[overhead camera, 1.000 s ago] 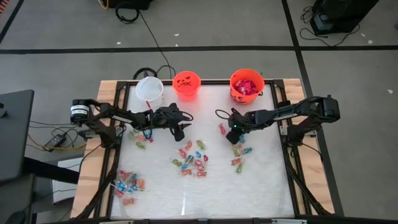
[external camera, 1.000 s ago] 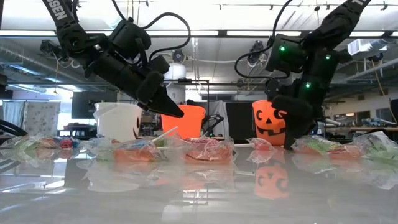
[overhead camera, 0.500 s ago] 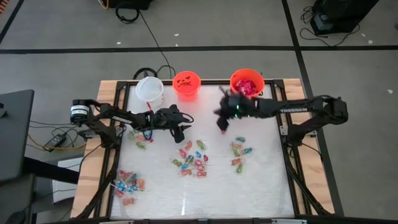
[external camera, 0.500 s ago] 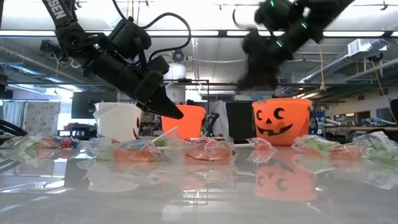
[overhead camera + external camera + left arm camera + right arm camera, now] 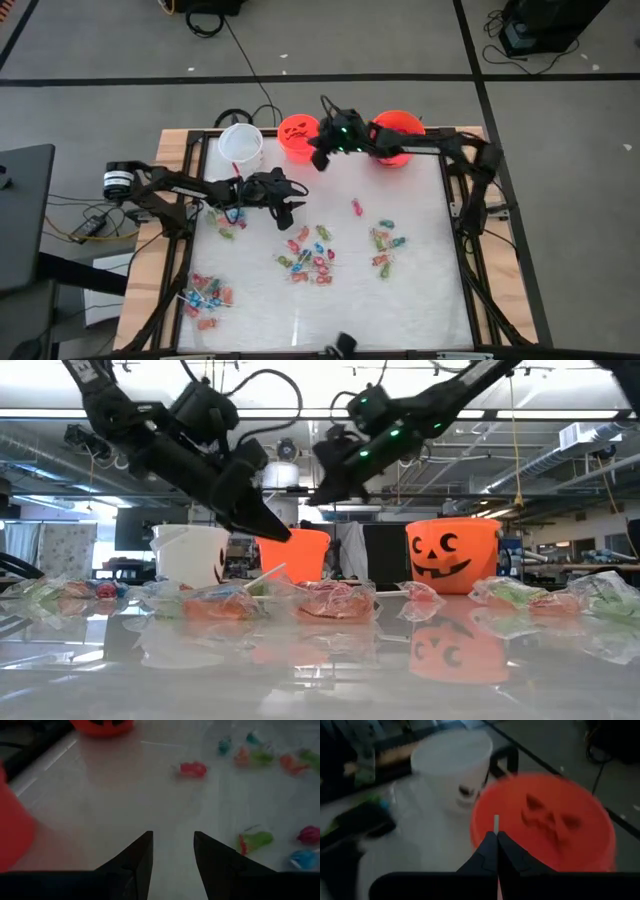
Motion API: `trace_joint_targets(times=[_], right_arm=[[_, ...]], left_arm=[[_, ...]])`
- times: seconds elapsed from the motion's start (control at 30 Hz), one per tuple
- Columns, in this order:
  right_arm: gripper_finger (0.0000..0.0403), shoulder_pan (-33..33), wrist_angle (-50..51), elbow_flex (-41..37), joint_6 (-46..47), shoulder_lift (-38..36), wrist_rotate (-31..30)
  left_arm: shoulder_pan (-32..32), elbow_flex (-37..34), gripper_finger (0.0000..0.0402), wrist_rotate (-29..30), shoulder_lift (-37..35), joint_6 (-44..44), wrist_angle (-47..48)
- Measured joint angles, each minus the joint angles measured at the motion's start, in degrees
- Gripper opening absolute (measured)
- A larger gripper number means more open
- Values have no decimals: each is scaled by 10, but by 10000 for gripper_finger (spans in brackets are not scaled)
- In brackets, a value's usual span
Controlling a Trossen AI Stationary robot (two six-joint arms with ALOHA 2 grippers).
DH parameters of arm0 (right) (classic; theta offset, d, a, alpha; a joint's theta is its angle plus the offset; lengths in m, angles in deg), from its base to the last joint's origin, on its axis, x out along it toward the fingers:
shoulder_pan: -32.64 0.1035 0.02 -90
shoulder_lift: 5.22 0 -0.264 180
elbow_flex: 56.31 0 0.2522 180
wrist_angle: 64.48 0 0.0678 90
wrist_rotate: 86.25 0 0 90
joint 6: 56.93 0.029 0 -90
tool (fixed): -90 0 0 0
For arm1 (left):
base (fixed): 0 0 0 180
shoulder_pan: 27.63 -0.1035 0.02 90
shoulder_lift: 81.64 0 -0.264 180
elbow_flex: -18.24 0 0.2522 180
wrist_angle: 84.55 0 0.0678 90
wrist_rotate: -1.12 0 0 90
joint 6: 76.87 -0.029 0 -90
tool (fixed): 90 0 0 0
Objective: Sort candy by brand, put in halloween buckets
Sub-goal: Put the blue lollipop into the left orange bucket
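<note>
Three buckets stand along the table's far edge: white, small orange and larger orange with red packets inside. Wrapped candy lies in heaps at the middle, right, near left and left. One red piece lies alone. My right gripper is raised beside the small orange bucket, shut on a lollipop stick. My left gripper hangs open above the table, left of centre, with nothing between its fingers. My right gripper pinches a thin white lollipop stick between its two shut fingertips. The stick's free end pokes out beyond the tips, toward the small orange bucket. The fingers hide the rest of the lollipop. It is lifted clear of the table.
The right arm stretches across the larger orange bucket's near side. A wooden frame borders the table. Cables lie on the floor beyond the far edge. Bare table surface lies between the buckets and the candy heaps.
My right gripper has risen from the table near the lone red piece and swung toward the far edge and to the left, from in front of the larger orange bucket to beside the small orange one. The left arm has kept almost still.
</note>
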Motion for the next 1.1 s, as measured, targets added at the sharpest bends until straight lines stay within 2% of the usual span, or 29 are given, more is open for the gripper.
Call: trace_joint_targets(times=[0.27,0.43,0.57,0.77,0.93,1.1], right_arm=[[13,-17,-12,153,-6,119,-1],[52,-25,-5,187,1,157,-2],[96,-29,14,186,4,148,-1],[147,-39,99,185,-8,91,-15],[157,-30,177,182,-15,51,12],[156,-7,185,154,-22,29,24]], left_arm=[[0,0,147,56,-84,-3,118],[0,0,147,116,-105,-4,194],[-11,0,147,149,-124,18,263],[-39,0,147,174,-155,98,380],[-50,0,147,142,-168,135,478],[-55,1,147,114,-168,159,523]])
